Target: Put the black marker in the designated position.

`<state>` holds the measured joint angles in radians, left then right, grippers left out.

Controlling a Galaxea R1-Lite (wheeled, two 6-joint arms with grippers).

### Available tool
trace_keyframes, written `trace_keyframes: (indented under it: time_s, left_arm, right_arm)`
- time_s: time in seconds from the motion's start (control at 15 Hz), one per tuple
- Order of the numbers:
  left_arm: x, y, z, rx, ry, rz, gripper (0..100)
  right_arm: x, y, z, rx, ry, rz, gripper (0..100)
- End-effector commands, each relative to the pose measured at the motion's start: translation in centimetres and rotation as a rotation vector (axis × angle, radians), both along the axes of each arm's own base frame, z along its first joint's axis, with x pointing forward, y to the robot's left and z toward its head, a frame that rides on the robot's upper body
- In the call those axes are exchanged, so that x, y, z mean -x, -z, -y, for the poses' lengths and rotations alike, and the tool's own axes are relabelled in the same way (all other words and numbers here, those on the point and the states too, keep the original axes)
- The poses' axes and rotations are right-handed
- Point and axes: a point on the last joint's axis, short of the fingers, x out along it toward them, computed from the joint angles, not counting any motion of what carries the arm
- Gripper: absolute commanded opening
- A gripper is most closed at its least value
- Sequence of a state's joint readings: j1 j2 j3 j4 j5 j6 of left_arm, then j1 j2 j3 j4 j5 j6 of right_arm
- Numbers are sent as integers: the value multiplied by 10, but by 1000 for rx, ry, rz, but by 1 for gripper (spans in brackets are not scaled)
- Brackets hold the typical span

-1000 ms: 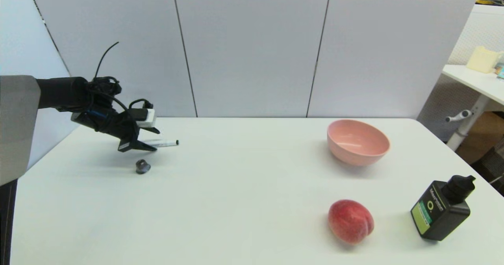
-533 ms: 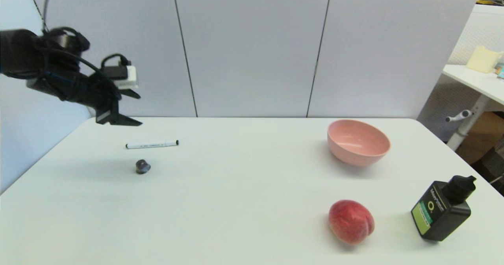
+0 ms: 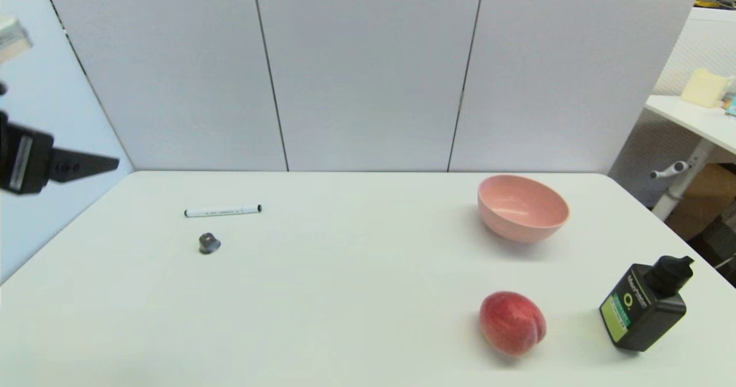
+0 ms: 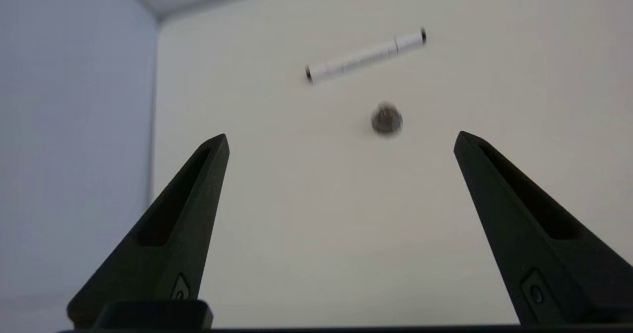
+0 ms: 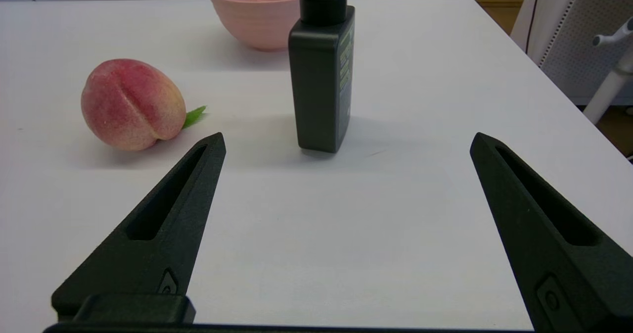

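The black marker (image 3: 222, 210), a slim white pen with black tips, lies flat on plain white tabletop at the far left, free of any grip. No outline or sign marks a designated position there. In the left wrist view the marker (image 4: 365, 56) is far below my left gripper (image 4: 341, 137), which is open and empty. In the head view, one of that gripper's fingers (image 3: 80, 165) pokes in at the left edge, raised above the table and to the left of it. My right gripper (image 5: 346, 136) stands open and empty low over the table's front right, out of the head view.
A small dark grey knob (image 3: 209, 242) sits just in front of the marker. At the right are a pink bowl (image 3: 522, 206), a peach (image 3: 512, 322) and a black bottle with a green label (image 3: 644, 305); that bottle (image 5: 321, 71) stands just ahead of my right gripper.
My left gripper rose from the marker and drew back up and to the left, open. The marker stays lying where it was.
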<state>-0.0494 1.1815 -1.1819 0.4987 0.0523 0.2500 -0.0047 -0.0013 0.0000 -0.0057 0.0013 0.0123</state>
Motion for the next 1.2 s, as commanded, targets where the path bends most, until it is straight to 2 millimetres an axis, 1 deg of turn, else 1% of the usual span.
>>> trace_keyframes:
  time_s: [0.07,0.13,0.2,0.27,0.33,0.47,0.53,0.6,0.67,0.73,1.2]
  left_arm:
    - [158,163,-6,174,96,390,100]
    - [154,184,-5,180,117,341,100]
    - [152,190,-3,187,183,372,100]
    - [151,198,-2,182,209,399,100]
    - [153,210,-2,159,146,407,100]
    - [155,210,-2,161,124,423,100]
    - [160,211,-2,163,119,474,100]
    - [165,216,-4,185,72,488,100]
    - [170,225,-5,195,7,473,100]
    - [175,230,-6,200,-9,486,100]
    - [173,229,-6,232,-20,487,100]
  right_arm:
    - [0,0,0,0,-2,-1,100]
    - [0,0,0,0,0,-1,100]
    - [0,0,0,-1,0,-1,100]
    - [0,0,0,-1,0,-1,100]
    - [0,0,0,0,0,-1,100]
    - [0,0,0,-1,0,-1,100]
    - [0,0,0,-1,0,-1,100]
    - [0,0,0,-1,0,-1,100]
    - [0,0,0,-1,0,-1,100]
    - [0,0,0,0,0,-1,100]
    - [0,0,0,-1,0,-1,100]
